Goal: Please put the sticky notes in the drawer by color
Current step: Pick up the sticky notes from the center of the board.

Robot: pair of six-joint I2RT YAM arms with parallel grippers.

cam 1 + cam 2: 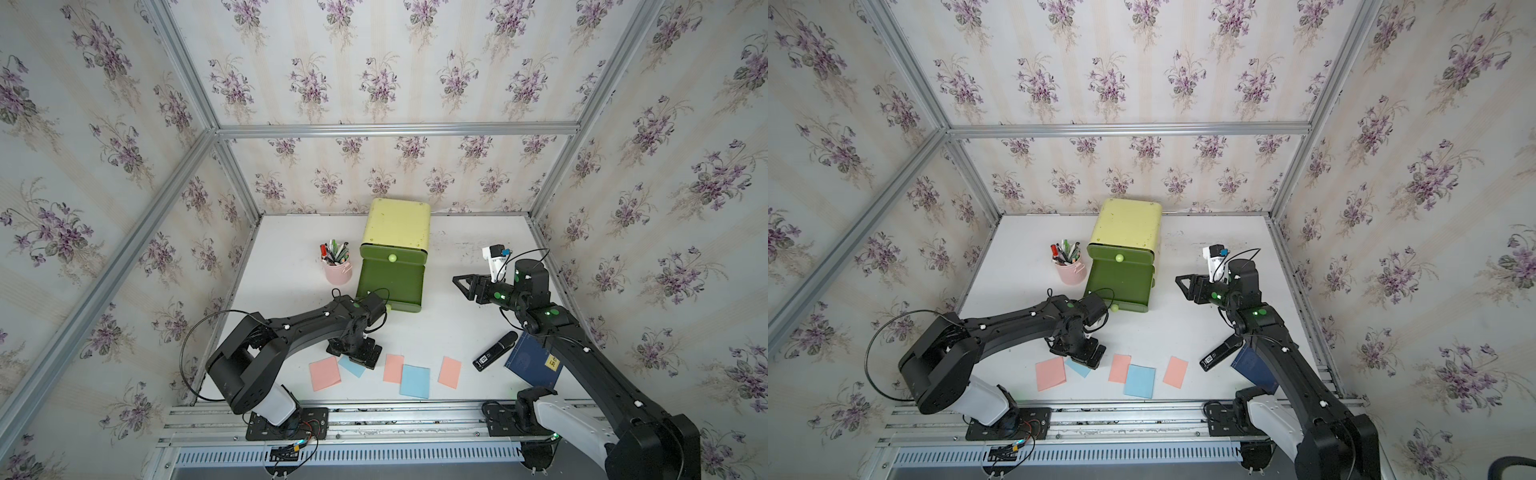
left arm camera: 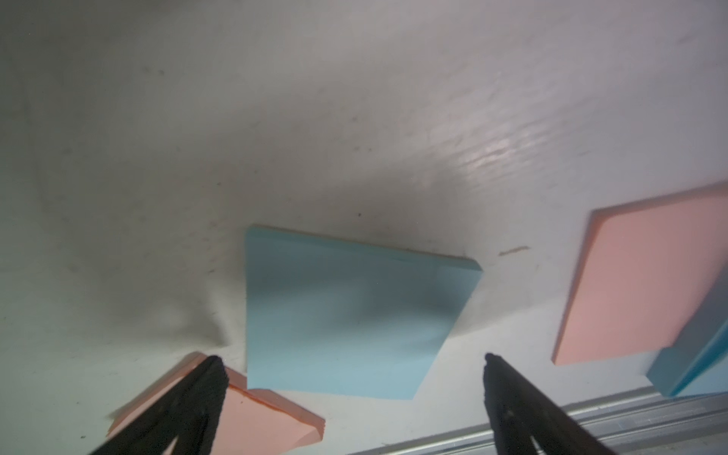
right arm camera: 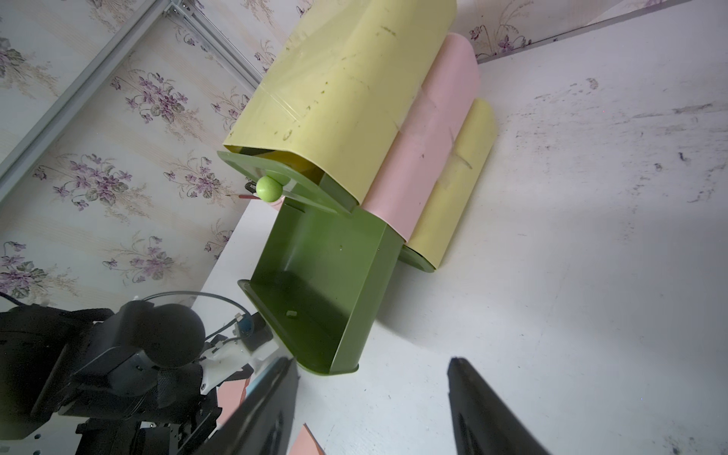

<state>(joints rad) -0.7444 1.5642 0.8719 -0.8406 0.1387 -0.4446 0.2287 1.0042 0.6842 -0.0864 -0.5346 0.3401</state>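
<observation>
Five sticky notes lie near the table's front: pink (image 1: 324, 373), blue (image 1: 352, 366), pink (image 1: 393, 368), blue (image 1: 414, 381), pink (image 1: 450, 372). My left gripper (image 1: 360, 356) points down just above the left blue note (image 2: 346, 315). It is open (image 2: 352, 357) and touches no note. The drawer chest (image 1: 395, 226) stands at the back, and its middle drawer (image 1: 390, 286) is pulled out; its inside (image 3: 323, 291) looks bare. My right gripper (image 1: 459, 284) hovers to the right of the drawer, open (image 3: 372, 360) and empty.
A pink pen cup (image 1: 338, 270) stands left of the chest. Under my right arm lie a dark blue book (image 1: 534, 365) and a black stapler-like device (image 1: 494, 351). Aluminium rails (image 1: 374, 415) run along the front edge. Papered walls close in three sides.
</observation>
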